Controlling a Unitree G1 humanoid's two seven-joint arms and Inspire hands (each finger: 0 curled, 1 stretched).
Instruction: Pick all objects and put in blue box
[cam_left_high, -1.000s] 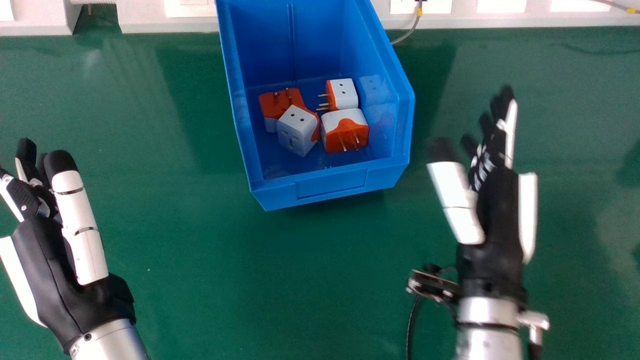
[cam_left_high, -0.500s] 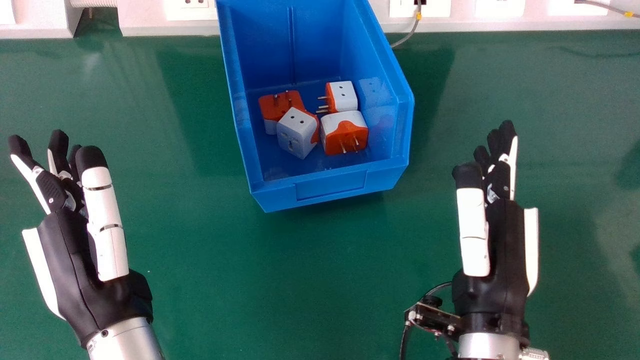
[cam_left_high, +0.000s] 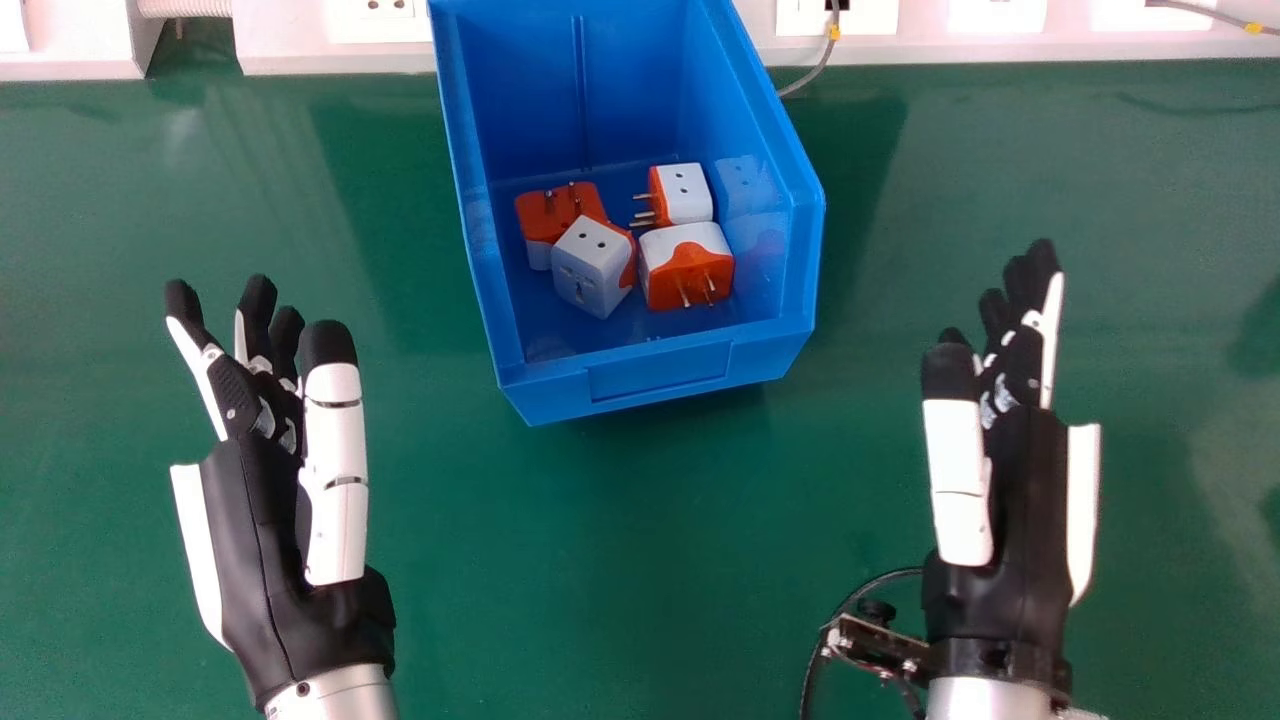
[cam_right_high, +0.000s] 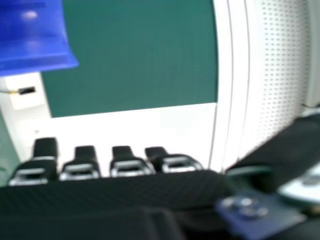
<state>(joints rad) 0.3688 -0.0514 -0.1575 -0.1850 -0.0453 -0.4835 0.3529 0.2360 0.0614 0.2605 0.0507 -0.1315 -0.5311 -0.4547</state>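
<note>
My left hand (cam_left_high: 265, 530) is held open over the table left of the blue box (cam_left_high: 655, 375), fingers pointing toward the far side. On the box's other side my right hand (cam_left_high: 1020, 500) is open too, holding nothing. The right hand (cam_right_high: 115, 190) appears again in the right hand view, its fingers straight. Inside the box lie several white and orange plug adapters: an orange-topped one (cam_left_high: 545, 212) at the left, a white cube (cam_left_high: 588, 268) leaning against it, a small one (cam_left_high: 685, 193) behind and another (cam_left_high: 688, 272) with pins facing front. In the right hand view the blue box (cam_right_high: 32, 50) shows in part.
The green table (cam_left_high: 640, 560) spreads around the box. A white trunking with sockets (cam_left_high: 380, 30) runs along its far edge, and a grey cable (cam_left_high: 825, 60) hangs from it beside the box. A camera bracket (cam_left_high: 875, 645) sticks out from the right wrist.
My left hand has moved right, closer to the box. My right hand has drawn back toward the near edge and shifted slightly right. The adapters have stayed put in the box.
</note>
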